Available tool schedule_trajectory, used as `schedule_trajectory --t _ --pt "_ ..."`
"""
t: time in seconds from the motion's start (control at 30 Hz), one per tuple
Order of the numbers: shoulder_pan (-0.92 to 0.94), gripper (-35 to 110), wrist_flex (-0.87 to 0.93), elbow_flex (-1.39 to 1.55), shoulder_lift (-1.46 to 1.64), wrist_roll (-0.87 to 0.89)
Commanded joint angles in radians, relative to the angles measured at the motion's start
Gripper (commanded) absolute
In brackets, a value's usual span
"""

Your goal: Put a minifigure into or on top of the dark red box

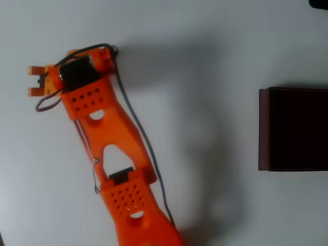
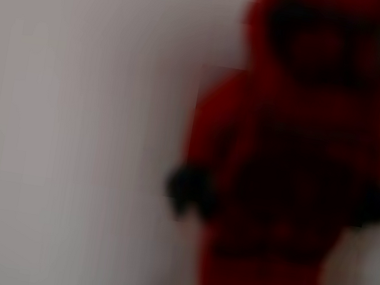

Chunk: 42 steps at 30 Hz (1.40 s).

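In the overhead view we see the orange arm (image 1: pixel 110 154) stretched across the white bench (image 1: pixel 205 61), its pincer (image 1: pixel 36 81) at the far left with the two short orange fingers standing slightly apart; whether anything sits between them we cannot tell. The dark red box (image 1: pixel 293 129) lies at the right edge, well apart from the pincer.

In the wrist view we see the minifigure (image 2: pixel 290 151), blurred and very close, all red with dark hands, lying on the pale bench.

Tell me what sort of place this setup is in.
Probably a hobby or lab tabletop for robot practice: a plain white table, an orange 3D-printed-looking arm with its gripper, a dark red box, and a blurry red minifigure close to the wrist camera.
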Motion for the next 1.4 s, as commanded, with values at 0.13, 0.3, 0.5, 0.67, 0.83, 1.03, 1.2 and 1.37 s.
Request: schedule_trajectory --t 0.13,0.3,0.5,0.67,0.83,1.03,1.2,1.37 --pt "-0.012 21 0.015 -0.094 -0.037 0.012" --pt "-0.015 21 0.015 -0.126 -0.069 0.017" --pt "-0.023 20 0.015 -0.138 -0.075 0.025" --pt "-0.029 18 0.015 -0.146 -0.075 0.031" --pt "-0.026 14 0.015 -0.140 -0.083 0.029" --pt "-0.028 9 0.015 -0.141 -0.086 0.032" --pt "-0.029 2 0.015 -0.144 -0.086 0.034" --pt "-0.031 0 0.017 -0.129 -0.072 0.041"
